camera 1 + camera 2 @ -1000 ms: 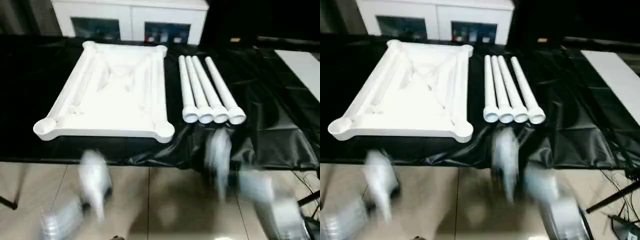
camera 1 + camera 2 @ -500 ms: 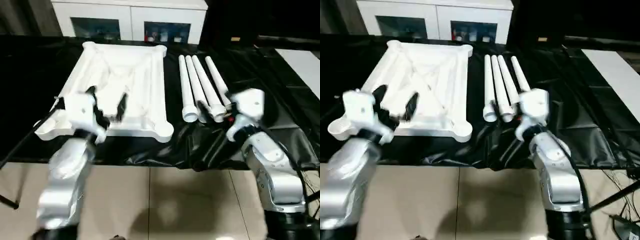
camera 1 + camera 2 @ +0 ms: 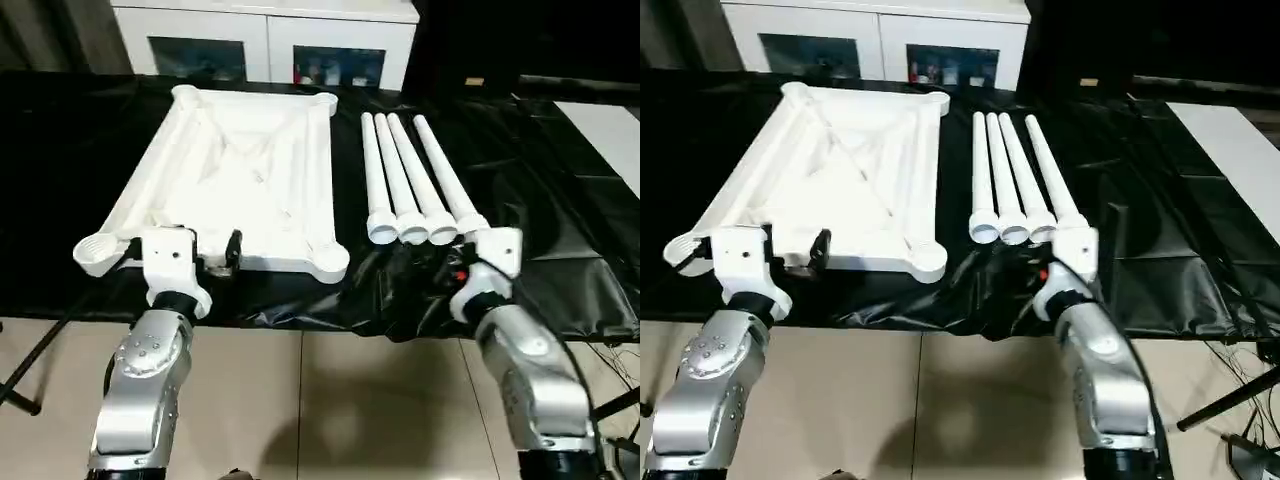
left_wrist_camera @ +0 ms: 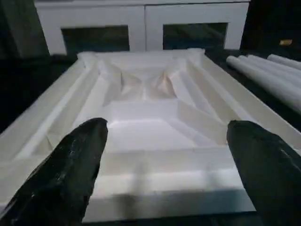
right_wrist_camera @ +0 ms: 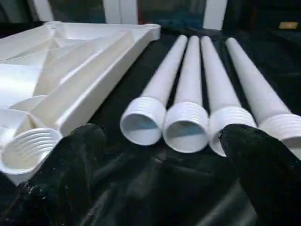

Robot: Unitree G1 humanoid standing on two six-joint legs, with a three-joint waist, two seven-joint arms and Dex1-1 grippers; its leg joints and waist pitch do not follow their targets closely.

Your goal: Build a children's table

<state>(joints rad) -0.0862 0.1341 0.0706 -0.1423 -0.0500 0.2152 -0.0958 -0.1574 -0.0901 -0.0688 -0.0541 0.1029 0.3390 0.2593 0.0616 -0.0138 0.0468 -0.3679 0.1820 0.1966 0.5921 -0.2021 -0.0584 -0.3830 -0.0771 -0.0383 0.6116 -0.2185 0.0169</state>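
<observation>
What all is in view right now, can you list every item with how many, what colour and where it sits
tabletop: one, white, ribbed underside up, on the black sheet, left of the legs
legs: four, white, side by side on the sheet, threaded open ends toward the robot
black sheet: one, covering the work surface
cabinet: one, white with glass doors, behind the work surface
white panel: one, at the far right edge
tiled floor: beige, below the sheet's near edge
left gripper: one, fingers open, at the tabletop's near edge
right gripper: one, fingers open, before the legs' near ends
</observation>
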